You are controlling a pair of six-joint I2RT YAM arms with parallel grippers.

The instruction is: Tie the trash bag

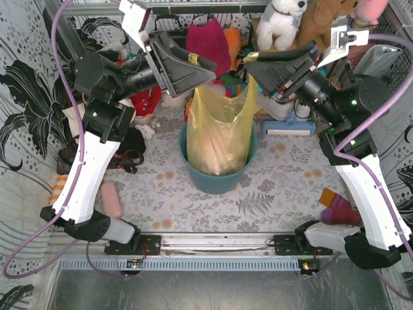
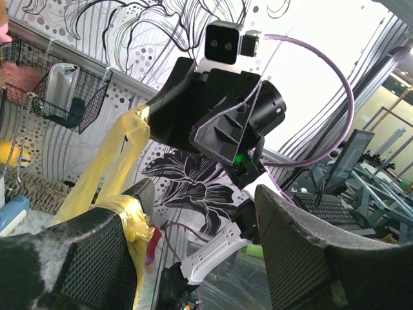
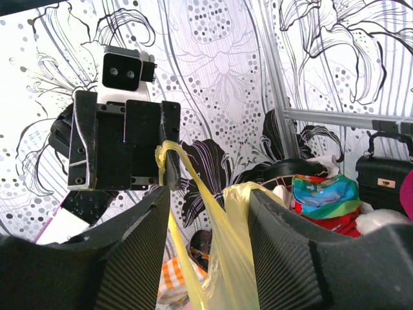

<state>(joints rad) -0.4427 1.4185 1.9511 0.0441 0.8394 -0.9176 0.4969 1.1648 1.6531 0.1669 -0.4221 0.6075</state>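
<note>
— Left gripper [image 2: 199,213] is closest in its wrist view. What are the jaws doing?

— They stand wide apart, released. The left flap [image 2: 132,226] of the trash bag [image 1: 219,132] is only draped over the tip of one finger [image 2: 71,258]. Nothing is pinched between the two.

— And the right gripper [image 3: 210,213]?

— Parted as well. Yellow plastic runs up through its gap and bunches against one finger [image 3: 303,258], but the other finger is not closed on it. From the left wrist, the right flap [image 2: 106,158] clings at that gripper's fingertip.

— Where is the bag itself?

— Below and between the two grippers, sitting in the teal bin [image 1: 216,183]. Its two flaps are stretched upward, one to each gripper. The grippers face each other tip to tip above it, near but apart.

— Anything inside?

— A pale filling [image 1: 216,152] shows through the yellow film. I can't tell more than that.

— Beyond the right gripper?

— A white plush toy [image 1: 281,22].
</note>
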